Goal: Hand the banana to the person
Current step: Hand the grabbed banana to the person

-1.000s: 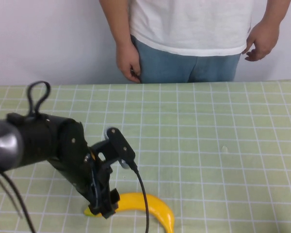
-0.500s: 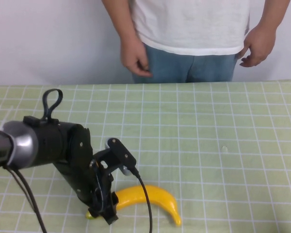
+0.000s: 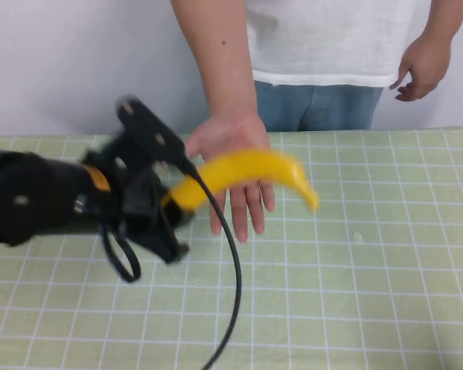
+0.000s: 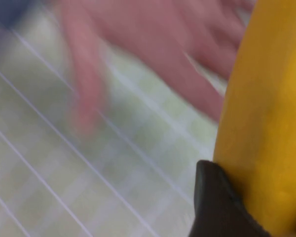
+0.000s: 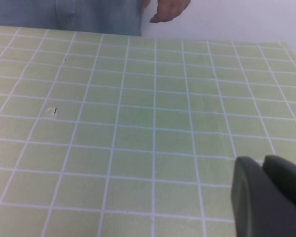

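The person (image 3: 324,54) stands at the table's far edge and has brought one arm forward since a second ago, when both hung by the jeans: that hand (image 3: 233,154) now lies open, palm up, over the far-middle part of the table (image 3: 370,270). The other hand (image 3: 419,65) stays down near the far-right edge.

The left arm has swung up from the near edge, and the left gripper (image 3: 174,202) has carried the banana (image 3: 243,173) off the table. Its jaws are clamped on the near end of the banana, which now hangs in the air right over the open palm, free tip pointing toward the right edge. The handover looks nearly done; what remains, I judge, is the release into the hand.

The person is cut off above the chest. Both gripper and banana are smeared by motion, so whether fruit and palm already touch cannot be told. The left wrist view shows one dark fingertip (image 4: 222,207) against yellow skin.

The right gripper (image 5: 266,195) sits well above the bare table, its dark fingers seemingly closed together on nothing, though only their tips show.
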You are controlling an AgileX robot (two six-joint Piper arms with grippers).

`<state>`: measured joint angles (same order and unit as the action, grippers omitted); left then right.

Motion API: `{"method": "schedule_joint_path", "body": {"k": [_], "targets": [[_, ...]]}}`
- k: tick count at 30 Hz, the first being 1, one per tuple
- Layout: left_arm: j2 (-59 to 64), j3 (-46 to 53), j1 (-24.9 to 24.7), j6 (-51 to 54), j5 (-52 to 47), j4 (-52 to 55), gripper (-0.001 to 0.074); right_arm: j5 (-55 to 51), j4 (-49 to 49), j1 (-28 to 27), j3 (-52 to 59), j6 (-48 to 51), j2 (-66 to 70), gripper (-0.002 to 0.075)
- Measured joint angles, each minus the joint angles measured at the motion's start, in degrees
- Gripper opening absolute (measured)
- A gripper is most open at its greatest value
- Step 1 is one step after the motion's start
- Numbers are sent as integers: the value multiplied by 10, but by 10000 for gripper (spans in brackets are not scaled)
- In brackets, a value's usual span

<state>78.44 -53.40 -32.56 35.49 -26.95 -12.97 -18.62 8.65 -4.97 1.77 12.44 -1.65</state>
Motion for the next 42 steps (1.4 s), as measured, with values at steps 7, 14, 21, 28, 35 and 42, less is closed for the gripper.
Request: {"method": "schedule_joint_path", "body": {"k": [7,14,21,28,35,42], "targets": [[-11,-107,0,-30,-74,5,280,0,0,0,0,0,0,-7],[115,-305,0,-149,-246,102,280,0,0,0,0,0,0,-7],[255,-439,0,-160,-389,146,280,0,0,0,0,0,0,-7],[308,-451,0,-149,-395,149,312,0,0,0,0,0,0,-7],[301,-451,-1,-177,-397,150,538,0,0,0,0,0,0,-7],[207,-461,-1,-183,-430,150,438,0,0,0,0,0,0,-7]]}}
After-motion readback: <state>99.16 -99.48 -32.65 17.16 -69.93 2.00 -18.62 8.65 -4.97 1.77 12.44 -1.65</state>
